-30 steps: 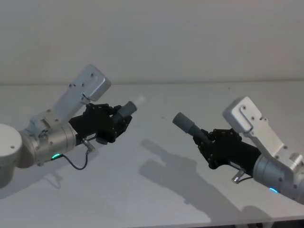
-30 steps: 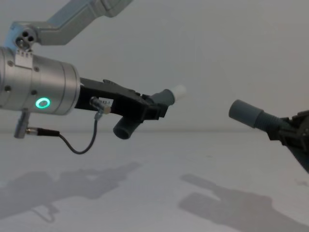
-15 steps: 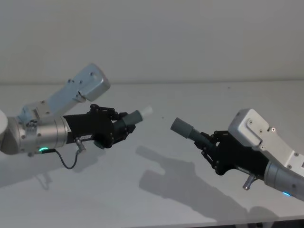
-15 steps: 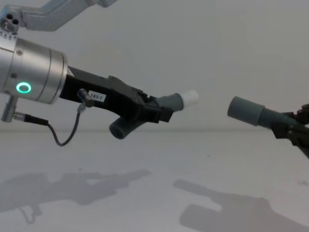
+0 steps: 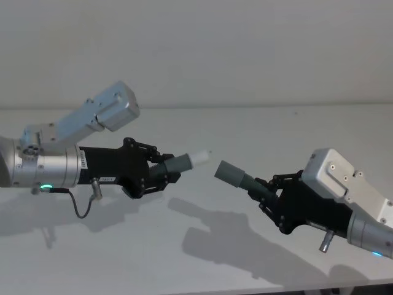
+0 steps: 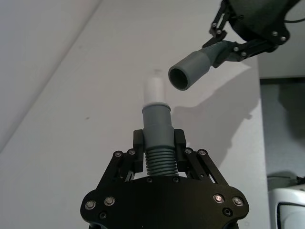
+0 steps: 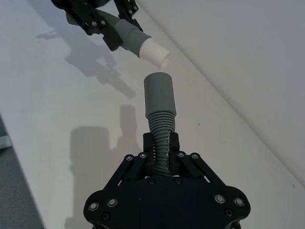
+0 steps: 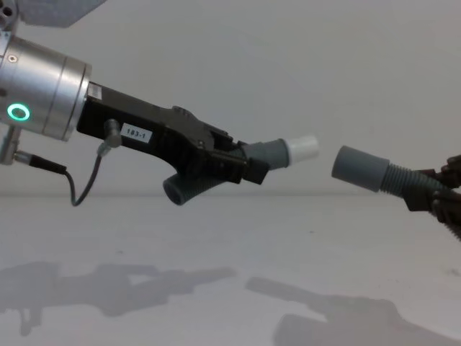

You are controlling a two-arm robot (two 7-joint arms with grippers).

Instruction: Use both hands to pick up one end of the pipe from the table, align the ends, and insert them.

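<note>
Above table (image 5: 258,126), left gripper (image 5: 166,173) clasps white-tipped ribbed grey hose (image 5: 186,162), right gripper (image 5: 265,189) clasps wide-cuffed hose (image 5: 231,174)

Above the white desk (image 5: 264,126), the left hand (image 5: 161,172) gripped a white-tipped pipe piece (image 5: 181,163). The right hand (image 5: 268,192) gripped a second pipe piece (image 5: 250,183), its open grey cuff (image 5: 228,173) facing that tip, just apart.

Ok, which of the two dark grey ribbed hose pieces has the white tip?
The hose piece in the black left gripper: its cuff ends in a narrow white tip. The right gripper's piece ends in a plain open grey cuff.
</note>
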